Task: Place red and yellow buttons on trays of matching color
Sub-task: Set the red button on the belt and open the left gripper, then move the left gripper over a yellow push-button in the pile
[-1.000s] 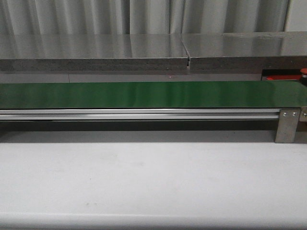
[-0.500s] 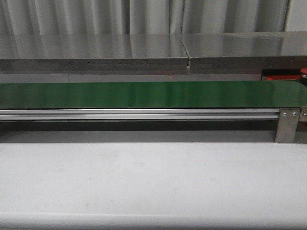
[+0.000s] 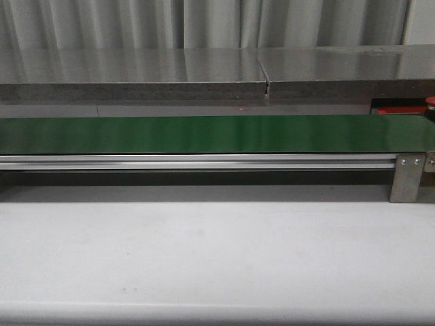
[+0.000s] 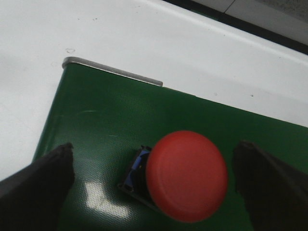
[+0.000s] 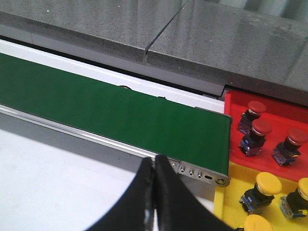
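Observation:
A red button (image 4: 186, 175) with a wide round cap and a blue-black base lies on the green belt (image 4: 110, 120) near its end. My left gripper (image 4: 154, 149) is open, with one finger on each side of the button and not touching it. My right gripper (image 5: 155, 166) is shut and empty above the white table, near the belt's other end. Beyond that end, the red tray (image 5: 234, 106) holds three red buttons (image 5: 258, 134). The yellow tray (image 5: 236, 178) beside it holds three yellow buttons (image 5: 262, 190). In the front view only a sliver of the red tray (image 3: 401, 109) shows, and neither gripper.
The long green belt (image 3: 204, 134) on its metal rail crosses the front view, with a grey metal shelf (image 3: 204, 71) behind and the white table (image 3: 204, 258) in front. A metal bracket (image 3: 408, 178) stands at the belt's right end.

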You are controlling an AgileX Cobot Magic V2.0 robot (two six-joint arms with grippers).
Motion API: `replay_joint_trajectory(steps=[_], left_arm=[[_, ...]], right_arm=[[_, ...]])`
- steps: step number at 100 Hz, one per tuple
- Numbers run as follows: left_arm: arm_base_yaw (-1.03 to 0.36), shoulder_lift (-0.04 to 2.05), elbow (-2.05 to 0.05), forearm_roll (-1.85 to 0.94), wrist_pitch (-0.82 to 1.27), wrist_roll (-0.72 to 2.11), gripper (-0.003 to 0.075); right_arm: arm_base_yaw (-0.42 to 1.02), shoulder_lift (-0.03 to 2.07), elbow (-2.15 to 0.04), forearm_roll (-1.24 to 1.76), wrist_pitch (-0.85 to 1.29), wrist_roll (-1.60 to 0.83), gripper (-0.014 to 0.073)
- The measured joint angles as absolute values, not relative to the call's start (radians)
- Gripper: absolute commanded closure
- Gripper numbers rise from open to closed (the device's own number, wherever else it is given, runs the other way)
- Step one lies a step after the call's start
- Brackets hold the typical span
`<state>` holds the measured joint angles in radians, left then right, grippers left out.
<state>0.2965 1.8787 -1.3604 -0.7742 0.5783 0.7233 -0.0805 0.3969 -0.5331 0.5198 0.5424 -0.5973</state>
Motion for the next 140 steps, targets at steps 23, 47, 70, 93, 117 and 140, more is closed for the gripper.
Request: replay_joint_trajectory(steps=[23,47,70,93,117,140], left_arm=[[0.297,1.829,-1.407,-0.785,0.618,0.723,0.006],[0.297,1.784,-1.523,-0.783,0.622,0.723,0.0061],[0.297,1.783,-1.535,-0.757,0.534,0.723,0.0092],[0.362,1.785,-1.535,-0.726,0.509,0.723,0.0092],[0.482,1.885,-1.542,-0.71,0.503,0.723,0.0092],[0.518,2.056,-1.63,-0.627,0.507,0.722,0.0092]], right_arm=[[-0.081,0.397,-0.533,0.52,0.542,-0.597,0.0711],[-0.081,0.397,-0.533,0.52,0.542,-0.597,0.0711],[-0.081,0.397,-0.533,0.52,0.542,-0.597,0.0711],[-0.081,0.397,-0.533,0.52,0.542,-0.597,0.0711],[-0.081,0.397,-0.533,0.52,0.542,-0.597,0.0711],[-0.081,0.397,-0.533,0.52,0.542,-0.597,0.0711]])
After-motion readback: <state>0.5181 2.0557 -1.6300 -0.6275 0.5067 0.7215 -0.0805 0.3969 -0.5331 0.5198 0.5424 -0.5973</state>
